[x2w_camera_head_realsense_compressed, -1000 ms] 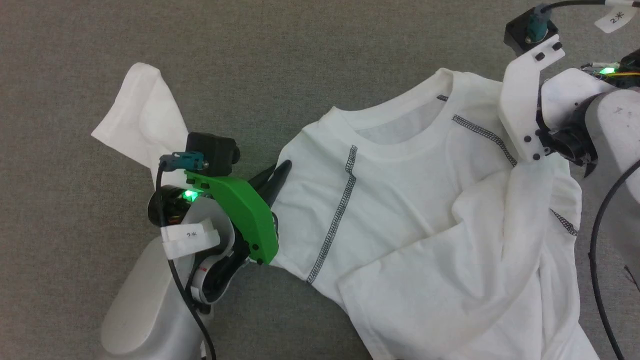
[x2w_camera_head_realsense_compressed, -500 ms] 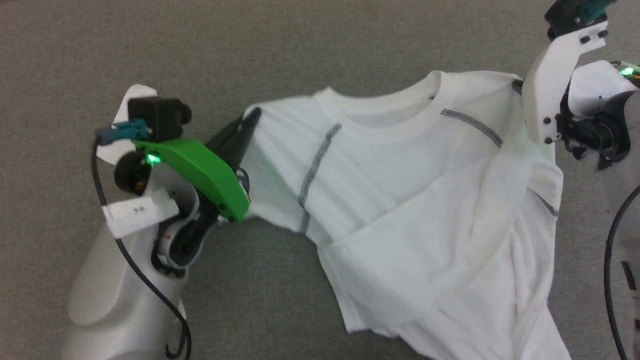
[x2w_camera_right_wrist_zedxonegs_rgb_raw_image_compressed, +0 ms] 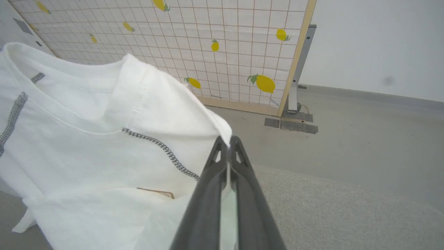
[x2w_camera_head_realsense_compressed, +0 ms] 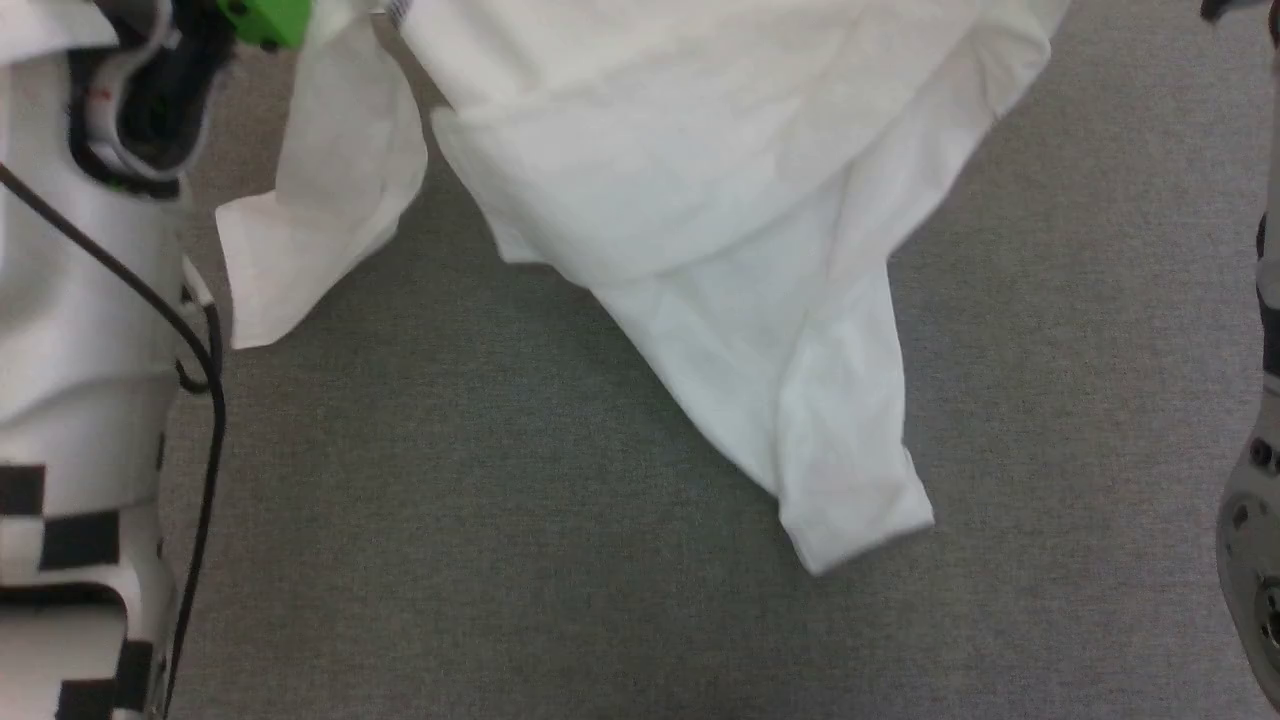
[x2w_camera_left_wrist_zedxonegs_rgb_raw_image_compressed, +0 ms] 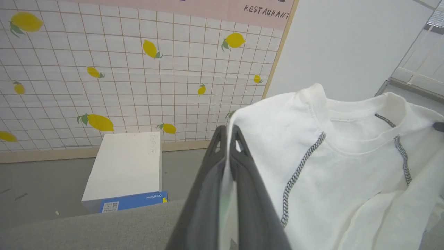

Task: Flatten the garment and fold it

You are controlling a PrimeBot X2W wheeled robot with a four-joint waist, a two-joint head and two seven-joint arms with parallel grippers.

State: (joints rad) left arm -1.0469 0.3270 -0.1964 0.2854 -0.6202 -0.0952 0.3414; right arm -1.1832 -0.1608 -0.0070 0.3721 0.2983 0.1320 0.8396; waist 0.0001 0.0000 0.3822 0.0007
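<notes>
The garment (x2w_camera_head_realsense_compressed: 700,190), a white shirt with dark grey stitching, hangs lifted above the grey table; its lower part and one sleeve (x2w_camera_head_realsense_compressed: 320,210) droop toward the surface. In the left wrist view my left gripper (x2w_camera_left_wrist_zedxonegs_rgb_raw_image_compressed: 227,133) is shut on the garment (x2w_camera_left_wrist_zedxonegs_rgb_raw_image_compressed: 347,173) at one shoulder edge, fabric pinched between the dark fingers. In the right wrist view my right gripper (x2w_camera_right_wrist_zedxonegs_rgb_raw_image_compressed: 227,144) is shut on the garment (x2w_camera_right_wrist_zedxonegs_rgb_raw_image_compressed: 104,139) at the other shoulder corner. The collar faces both wrist cameras. In the head view the left arm (x2w_camera_head_realsense_compressed: 90,250) rises along the left edge.
A grey fabric-covered table (x2w_camera_head_realsense_compressed: 500,550) lies under the hanging shirt. Beyond the table's far edge stands a rigid white box (x2w_camera_left_wrist_zedxonegs_rgb_raw_image_compressed: 128,166) on the floor, before a tiled wall panel with lemons (x2w_camera_left_wrist_zedxonegs_rgb_raw_image_compressed: 104,69). A metal stand foot (x2w_camera_right_wrist_zedxonegs_rgb_raw_image_compressed: 291,123) rests on the floor.
The right gripper has shut on the shirt's shoulder. Both arms have raised the shirt off the table, and the head camera now looks at its hanging lower part.
</notes>
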